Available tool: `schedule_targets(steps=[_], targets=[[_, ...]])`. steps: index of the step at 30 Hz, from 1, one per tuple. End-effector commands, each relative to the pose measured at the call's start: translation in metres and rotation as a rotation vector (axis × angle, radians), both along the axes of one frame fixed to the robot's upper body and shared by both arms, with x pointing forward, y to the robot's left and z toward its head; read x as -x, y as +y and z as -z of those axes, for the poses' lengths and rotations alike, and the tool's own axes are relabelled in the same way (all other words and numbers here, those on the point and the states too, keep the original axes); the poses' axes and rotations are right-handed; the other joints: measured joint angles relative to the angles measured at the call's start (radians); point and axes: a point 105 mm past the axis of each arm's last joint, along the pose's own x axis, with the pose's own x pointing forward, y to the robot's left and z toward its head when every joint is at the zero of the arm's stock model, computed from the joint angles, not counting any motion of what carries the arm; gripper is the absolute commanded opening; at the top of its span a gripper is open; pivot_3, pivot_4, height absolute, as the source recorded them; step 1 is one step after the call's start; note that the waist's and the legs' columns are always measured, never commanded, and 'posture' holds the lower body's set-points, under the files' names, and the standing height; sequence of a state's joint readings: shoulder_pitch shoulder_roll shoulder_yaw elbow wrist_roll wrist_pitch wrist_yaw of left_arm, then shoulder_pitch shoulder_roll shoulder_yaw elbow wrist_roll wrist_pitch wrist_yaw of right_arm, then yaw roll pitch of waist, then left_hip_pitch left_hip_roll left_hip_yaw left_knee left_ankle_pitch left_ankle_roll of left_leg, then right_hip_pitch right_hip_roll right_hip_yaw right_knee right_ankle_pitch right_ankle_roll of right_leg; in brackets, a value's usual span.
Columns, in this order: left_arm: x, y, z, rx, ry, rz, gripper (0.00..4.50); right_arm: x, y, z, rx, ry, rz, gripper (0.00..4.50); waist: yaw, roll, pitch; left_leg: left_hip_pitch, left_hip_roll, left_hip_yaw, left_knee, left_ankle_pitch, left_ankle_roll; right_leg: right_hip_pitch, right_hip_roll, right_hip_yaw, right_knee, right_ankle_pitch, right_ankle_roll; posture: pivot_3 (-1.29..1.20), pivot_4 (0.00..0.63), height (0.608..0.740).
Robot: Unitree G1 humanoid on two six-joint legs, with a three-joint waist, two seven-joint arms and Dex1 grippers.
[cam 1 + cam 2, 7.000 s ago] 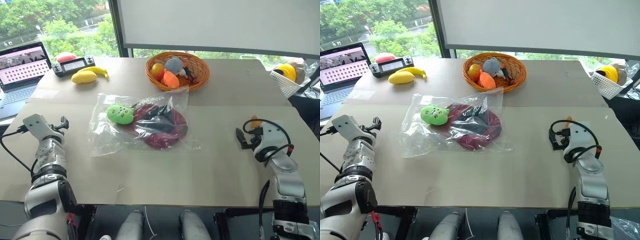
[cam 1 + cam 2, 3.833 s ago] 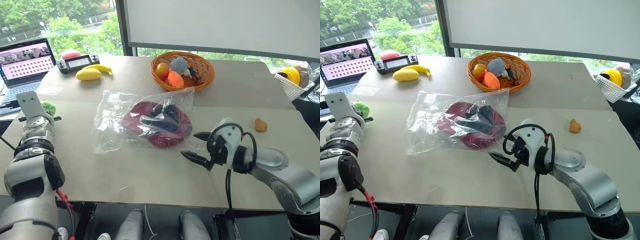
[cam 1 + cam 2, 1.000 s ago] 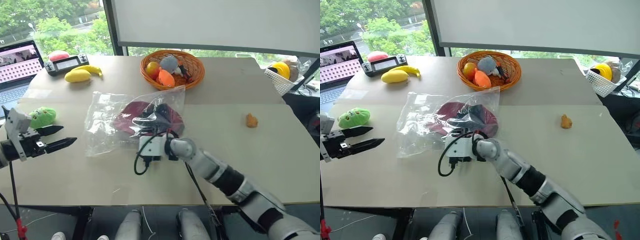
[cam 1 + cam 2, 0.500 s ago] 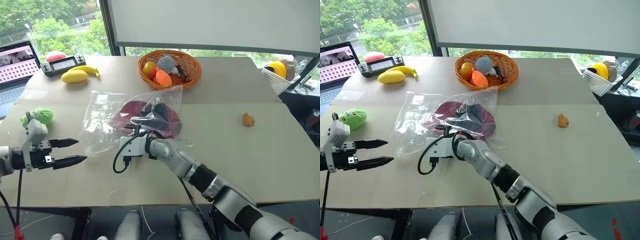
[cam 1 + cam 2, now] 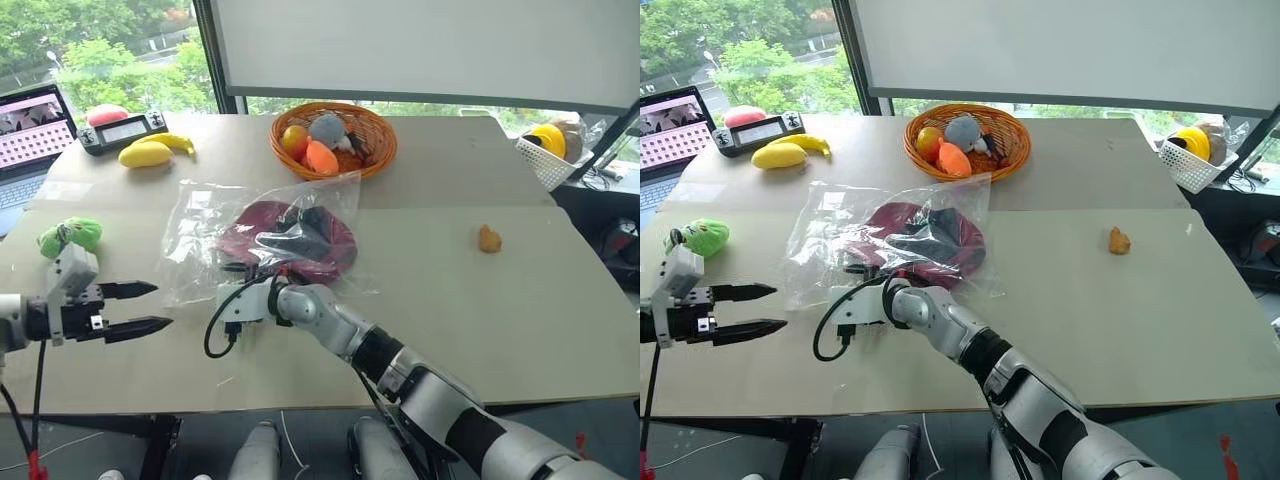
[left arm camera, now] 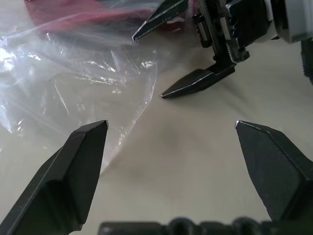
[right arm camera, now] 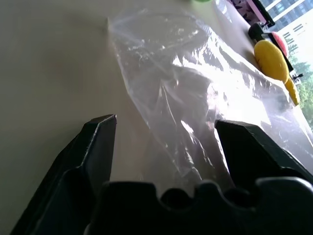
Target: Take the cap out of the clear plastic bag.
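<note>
Cap (image 5: pixel 290 232) inside clear plastic bag (image 5: pixel 200 250); basket (image 5: pixel 385 145) holds toys.

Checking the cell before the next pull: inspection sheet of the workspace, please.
Surface: beige table, seam across the middle.
Job's things: cap lies inside the clear plastic bag, flat on the table.
Clutter: wicker basket of toys, green plush, bananas, controller, laptop, small orange piece, white basket.
Grippers: left pincer open, off the bag; right pincer open astride the bag's near edge.
Cables: black loop at the right wrist.
Surroundings: window, trees, lowered blind.
</note>
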State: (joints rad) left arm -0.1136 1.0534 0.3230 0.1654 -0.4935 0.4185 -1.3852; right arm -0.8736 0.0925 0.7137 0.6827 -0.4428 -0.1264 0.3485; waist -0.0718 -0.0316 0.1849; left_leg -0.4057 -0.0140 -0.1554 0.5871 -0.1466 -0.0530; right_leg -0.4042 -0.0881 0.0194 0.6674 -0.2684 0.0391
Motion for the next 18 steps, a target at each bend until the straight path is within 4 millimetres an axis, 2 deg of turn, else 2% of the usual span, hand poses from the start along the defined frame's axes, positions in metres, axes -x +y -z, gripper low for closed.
schedule_targets(steps=[1,7,10,16,18], targets=[[-0.004,-0.003,-0.006,-0.012,-0.039,0.018,4.5,0.011,0.025,-0.014,-0.026,-0.043,-0.054,2.81,-0.001,0.0,0.0,0.0,0.0,0.0,0.0,0.0,0.0,0.0,0.0,0.0,0.0,0.0,0.0,0.0,0.15,0.733],[-0.007,-0.005,-0.004,-0.01,-0.042,0.018,4.5,0.011,0.028,-0.018,-0.045,-0.048,-0.054,2.81,0.0,0.0,0.0,0.002,0.0,0.0,0.0,0.0,0.0,0.001,0.0,0.0,0.001,0.0,-0.001,0.0,0.15,0.733],[-0.008,-0.005,-0.001,-0.01,-0.042,0.017,4.5,0.011,0.028,-0.019,-0.053,-0.05,-0.055,2.17,0.001,0.0,0.0,0.001,0.002,0.0,0.001,0.0,0.0,0.001,0.002,0.0,0.002,0.0,-0.001,0.0,0.15,0.733],[-0.012,-0.005,0.004,-0.013,-0.046,0.015,4.5,0.011,0.025,-0.019,-0.057,-0.048,-0.051,0.07,0.0,0.0,0.0,0.001,0.002,0.0,0.001,0.0,0.0,0.0,0.002,0.0,0.003,0.0,-0.002,0.0,0.15,0.733],[-0.013,-0.005,0.004,-0.012,-0.046,0.015,4.5,0.011,0.025,-0.019,-0.06,-0.041,-0.05,0.07,0.0,0.0,0.0,0.001,0.002,0.0,0.001,0.0,0.0,0.0,0.002,0.0,0.003,0.0,-0.002,0.0,0.15,0.733]])
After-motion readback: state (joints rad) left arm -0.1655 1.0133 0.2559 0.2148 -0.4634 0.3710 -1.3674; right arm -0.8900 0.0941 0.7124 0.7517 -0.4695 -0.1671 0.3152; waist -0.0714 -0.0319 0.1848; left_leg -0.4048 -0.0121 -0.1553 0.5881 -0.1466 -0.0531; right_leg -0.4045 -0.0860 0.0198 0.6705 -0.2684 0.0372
